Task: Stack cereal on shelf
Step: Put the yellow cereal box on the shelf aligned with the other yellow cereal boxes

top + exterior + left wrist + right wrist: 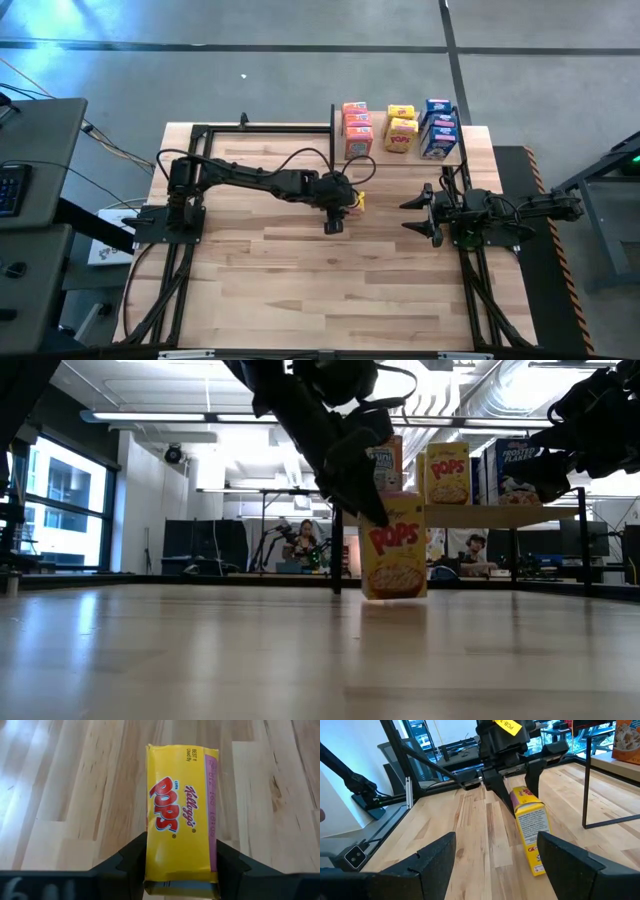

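Cereal box [394,562] stands on the counter [300,280] in front of the shelf [455,155].
We see our left gripper [181,870] clamped on the yellow box; our right gripper [418,214] waits nearby, fingers apart.

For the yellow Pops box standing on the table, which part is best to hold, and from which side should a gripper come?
Grip the yellow Pops box near its top, across the two broad faces, coming from above. It stands upright on the table, so the top is free and the slim depth fits between the fingers. The left gripper already holds it this way, shut on it; the right gripper waits open nearby.
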### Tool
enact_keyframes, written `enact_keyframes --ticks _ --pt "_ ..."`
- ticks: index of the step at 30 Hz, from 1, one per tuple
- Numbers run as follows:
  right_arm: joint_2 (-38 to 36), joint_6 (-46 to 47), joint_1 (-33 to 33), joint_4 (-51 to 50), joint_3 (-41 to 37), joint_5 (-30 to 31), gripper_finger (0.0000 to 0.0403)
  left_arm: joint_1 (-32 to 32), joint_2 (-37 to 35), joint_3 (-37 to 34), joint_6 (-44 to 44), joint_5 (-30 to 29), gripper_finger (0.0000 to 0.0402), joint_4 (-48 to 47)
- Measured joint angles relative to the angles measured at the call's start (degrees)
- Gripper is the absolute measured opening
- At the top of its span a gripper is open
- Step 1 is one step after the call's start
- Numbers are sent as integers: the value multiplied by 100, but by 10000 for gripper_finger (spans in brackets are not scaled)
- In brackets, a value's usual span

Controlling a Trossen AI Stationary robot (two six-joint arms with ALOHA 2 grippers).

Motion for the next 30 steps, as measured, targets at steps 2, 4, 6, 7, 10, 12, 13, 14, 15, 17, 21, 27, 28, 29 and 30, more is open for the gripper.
enact_keyframes --ticks 2,4,6,7,10,12,13,14,15,17,21,27,28,29,30 --pt "0 0 0 0 0 1 270 17 0 0 -1 6 156 -10" --pt "0 0 0 0 0 1 270 37 0 0 -11 9 166 -13" --pt "0 0 0 0 0 1 270 42 0 0 -19 8 179 -30" --pt "0 0 0 0 0 -1 270 42 0 0 -18 6 186 -29" --pt "0 0 0 0 0 1 270 42 -2 0 -14 6 205 -25" --pt "0 0 0 0 0 1 270 42 -4 0 -13 6 216 -25" --pt "0 0 0 0 0 1 270 42 -4 0 -13 6 221 -25" --pt "0 0 0 0 0 1 270 41 -5 0 -12 6 225 -25" --pt "0 0 0 0 0 1 270 40 -7 0 -13 6 229 -29" --pt "0 0 0 0 0 -1 270 40 -9 0 -16 -1 236 -69" --pt "0 0 0 0 0 -1 270 42 -109 -9 -16 -43 245 -204" --pt "4 0 0 0 0 1 270 71 -520 -9 -53 -51 248 -634" --pt "4 0 0 0 0 -1 270 77 -598 -9 -107 -51 248 -670" --pt "0 0 0 0 0 -1 270 79 -685 -7 -139 -55 248 -715" --pt "6 0 0 0 0 1 270 83 -796 -49 -167 -38 248 -799"
